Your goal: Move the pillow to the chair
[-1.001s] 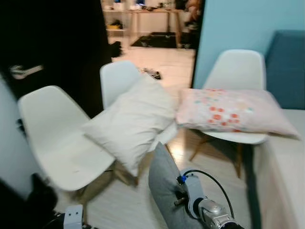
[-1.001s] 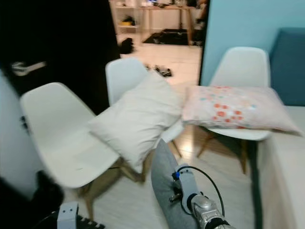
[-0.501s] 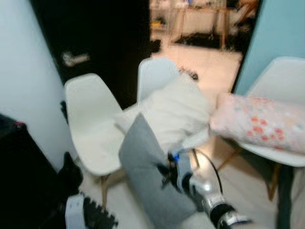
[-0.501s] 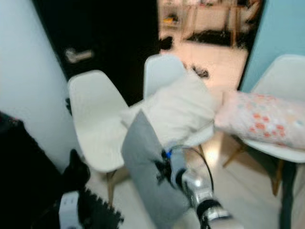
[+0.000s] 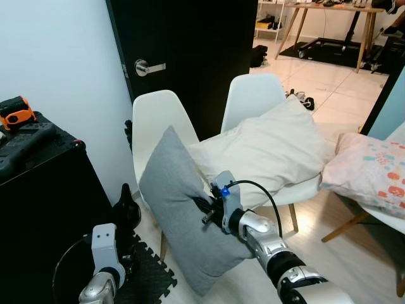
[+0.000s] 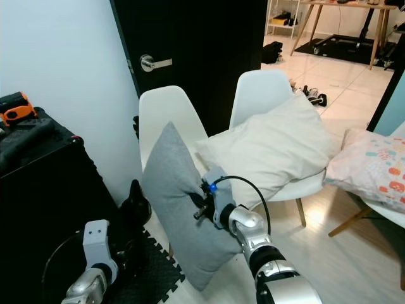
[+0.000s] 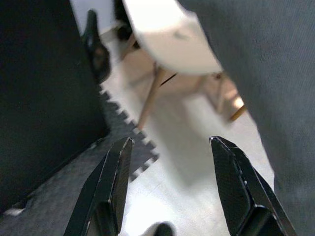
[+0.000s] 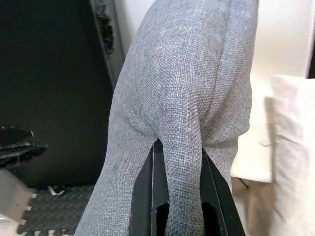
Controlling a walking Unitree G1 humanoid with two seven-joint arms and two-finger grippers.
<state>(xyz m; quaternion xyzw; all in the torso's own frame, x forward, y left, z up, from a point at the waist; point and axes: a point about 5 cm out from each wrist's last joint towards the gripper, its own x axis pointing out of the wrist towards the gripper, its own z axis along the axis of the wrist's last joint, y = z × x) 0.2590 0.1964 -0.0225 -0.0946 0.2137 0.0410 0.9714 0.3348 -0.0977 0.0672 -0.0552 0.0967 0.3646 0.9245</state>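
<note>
Nearest, the left gripper (image 7: 170, 147) hangs low beside a black cabinet (image 5: 50, 190), jaws spread and holding nothing, above a dark foam mat (image 5: 149, 278). The right gripper (image 6: 201, 206) pinches a fold of the grey pillow (image 5: 177, 215), jaws pressed onto the fabric, holding it upright in the air in front of an empty white chair (image 5: 155, 123). Behind, a second white chair (image 5: 253, 98) carries a cream pillow (image 5: 266, 149). A floral pillow (image 5: 373, 177) lies further right. A black door (image 5: 190, 44) stands beyond.

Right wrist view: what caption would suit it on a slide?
Right gripper pinches a fold of the grey pillow.
</note>
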